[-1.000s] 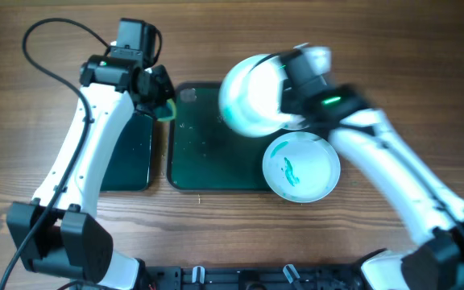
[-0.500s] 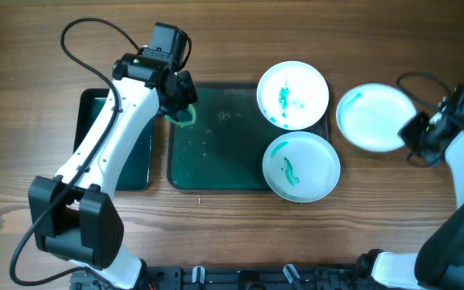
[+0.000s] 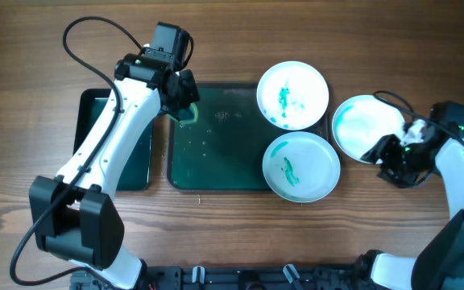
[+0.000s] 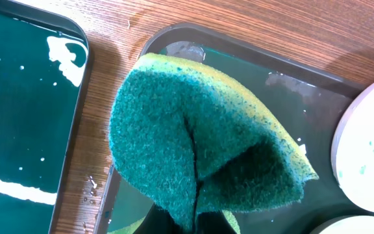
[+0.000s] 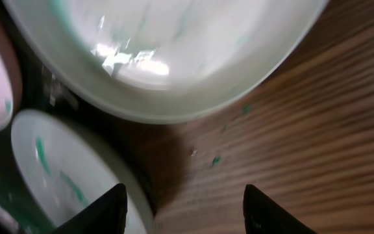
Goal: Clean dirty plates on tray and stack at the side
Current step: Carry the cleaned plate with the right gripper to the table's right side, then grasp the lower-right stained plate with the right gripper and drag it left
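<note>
Left hand point(image 3: 182, 101) is pinching the sponge point(image 4: 200, 136) over the tray point(image 3: 216, 165); right hand point(image 5: 187, 201), spread, is apparently leaving a plate point(image 3: 366, 125) aside. Next: wiping smeared plates point(image 3: 292, 95).

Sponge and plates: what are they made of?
The sponge looks like soft yellow foam with a rough green scrubbing layer: it has fuzzy fibres, and it folds. The plates look hard, smooth and shiny white, with bright glints in the right wrist view. They may be ceramic or plastic; I can't tell which.
</note>
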Action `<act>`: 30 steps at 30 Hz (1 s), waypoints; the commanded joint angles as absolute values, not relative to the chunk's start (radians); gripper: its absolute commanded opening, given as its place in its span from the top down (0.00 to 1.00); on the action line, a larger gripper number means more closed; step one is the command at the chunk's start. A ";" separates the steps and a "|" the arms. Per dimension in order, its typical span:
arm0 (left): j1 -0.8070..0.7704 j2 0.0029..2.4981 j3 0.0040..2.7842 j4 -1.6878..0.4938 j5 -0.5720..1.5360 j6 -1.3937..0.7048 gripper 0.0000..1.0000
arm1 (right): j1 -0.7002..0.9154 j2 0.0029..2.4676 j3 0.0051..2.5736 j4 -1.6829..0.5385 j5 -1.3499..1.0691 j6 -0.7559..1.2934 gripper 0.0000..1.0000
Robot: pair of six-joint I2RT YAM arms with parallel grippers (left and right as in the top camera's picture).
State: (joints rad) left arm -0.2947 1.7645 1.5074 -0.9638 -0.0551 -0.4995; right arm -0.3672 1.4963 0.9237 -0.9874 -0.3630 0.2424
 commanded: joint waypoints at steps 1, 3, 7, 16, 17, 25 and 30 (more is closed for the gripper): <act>-0.297 1.769 1.505 -0.957 -0.054 -0.513 0.96 | -0.277 1.477 0.927 -1.018 -0.381 0.159 0.43; -0.298 1.769 1.505 -0.958 -0.053 -0.514 0.96 | -0.229 1.477 0.871 -0.975 -0.314 0.221 0.44; -0.297 1.769 1.505 -0.957 -0.054 -0.513 0.96 | -0.187 1.477 0.800 -0.893 -0.319 0.232 0.57; -0.297 1.769 1.505 -0.957 -0.054 -0.514 0.96 | -0.009 1.477 0.791 -0.818 -0.331 0.217 0.93; -0.297 1.769 1.505 -0.957 -0.054 -0.513 0.96 | 0.008 1.477 0.791 -0.818 -0.331 0.216 0.96; -0.298 1.769 1.505 -0.954 -0.053 -0.513 0.96 | 0.319 1.477 0.821 -0.633 -0.329 0.459 0.96; -0.298 1.769 1.505 -0.950 -0.053 -0.514 0.96 | 0.537 1.483 0.866 -0.473 -0.196 0.669 0.96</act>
